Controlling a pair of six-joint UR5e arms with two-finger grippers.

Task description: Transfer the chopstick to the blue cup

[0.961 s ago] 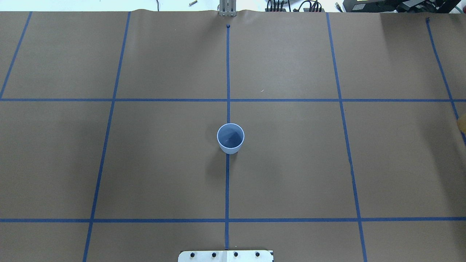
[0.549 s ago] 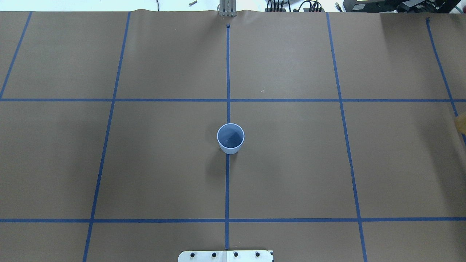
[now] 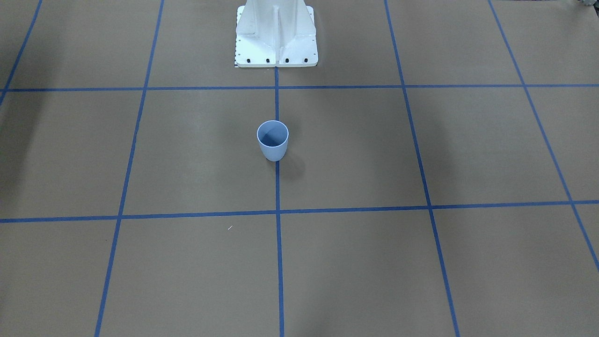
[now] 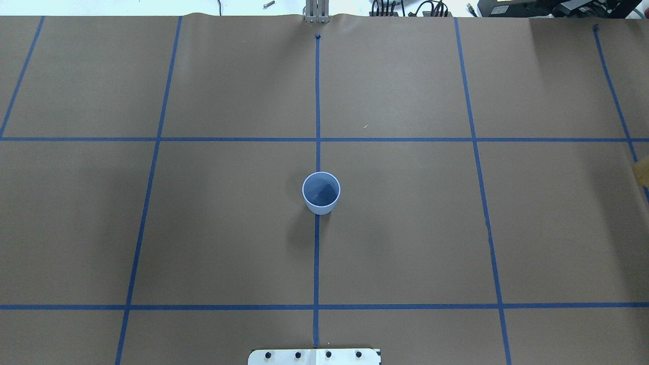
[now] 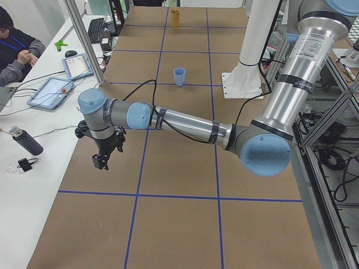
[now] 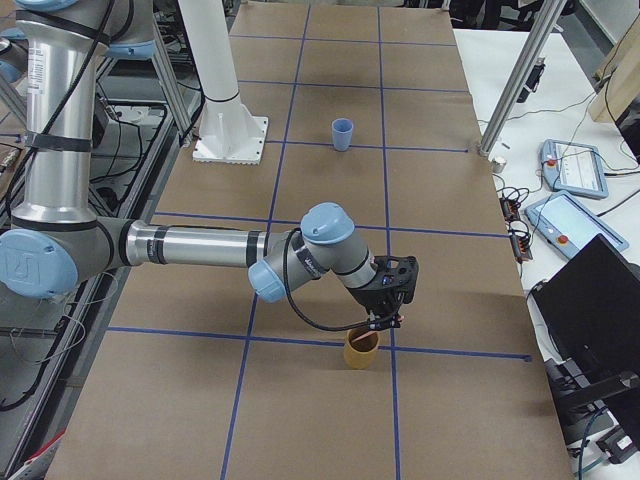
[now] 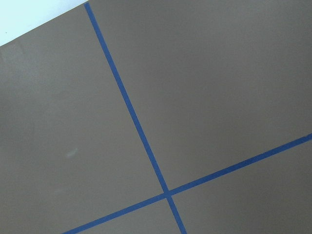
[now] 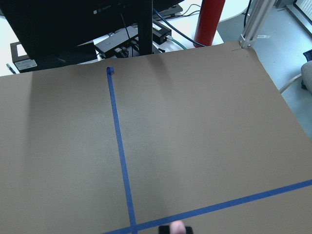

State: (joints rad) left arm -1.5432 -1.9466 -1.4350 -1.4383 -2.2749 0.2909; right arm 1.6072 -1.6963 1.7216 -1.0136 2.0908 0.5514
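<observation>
Nearest the camera at the table's right end, the right gripper (image 6: 388, 318) hangs tips-down directly over an orange cup (image 6: 361, 350). The cup stands on the brown-papered table (image 6: 300, 430). Clenched or released? Clenched, on the pink stick.

The right wrist camera catches a small pale pink tip at its very bottom edge, probably the chopstick (image 8: 178, 227). Dark gripper parts sit on either side of it, and the rest of the stick is out of the picture. So the stick is here at the right gripper, above the orange cup and well apart from its target.

Further along, dead centre of the table, the blue cup (image 6: 342, 134) stands upright on the middle blue tape line (image 4: 316, 253). It is in front of the white robot base (image 6: 230, 140), and its darker inside faces the overhead camera.

At the far end, well apart from both cups, the left gripper (image 5: 102, 161) points down above bare paper near the table's edge. Its grip is open and empty. Beyond that edge a person (image 5: 15, 47) sits at a white side desk (image 5: 17, 196).
</observation>
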